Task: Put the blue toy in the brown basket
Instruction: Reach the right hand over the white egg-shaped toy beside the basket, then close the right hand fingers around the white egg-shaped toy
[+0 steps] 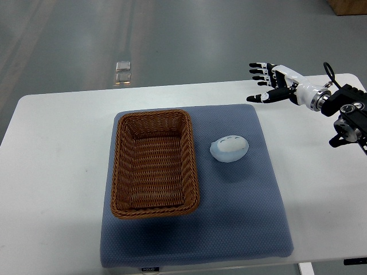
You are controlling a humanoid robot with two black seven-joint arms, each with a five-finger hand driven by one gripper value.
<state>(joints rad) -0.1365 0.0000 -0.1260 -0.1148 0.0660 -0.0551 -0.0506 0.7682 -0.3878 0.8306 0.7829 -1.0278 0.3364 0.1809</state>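
Observation:
A pale blue, rounded toy (229,148) lies on the blue-grey mat (246,217), just right of the brown wicker basket (123,172). The basket holds nothing. My right hand (265,82) comes in from the right edge and hovers over the table's far right part, beyond the mat's far right corner. Its fingers are spread and hold nothing. It is well apart from the toy, up and to the right of it. The left arm does not show.
The white table (51,172) carries the mat, with bare margins left and right. Its far edge runs just behind the mat. The grey floor lies beyond, with a small shiny object (123,72) on it.

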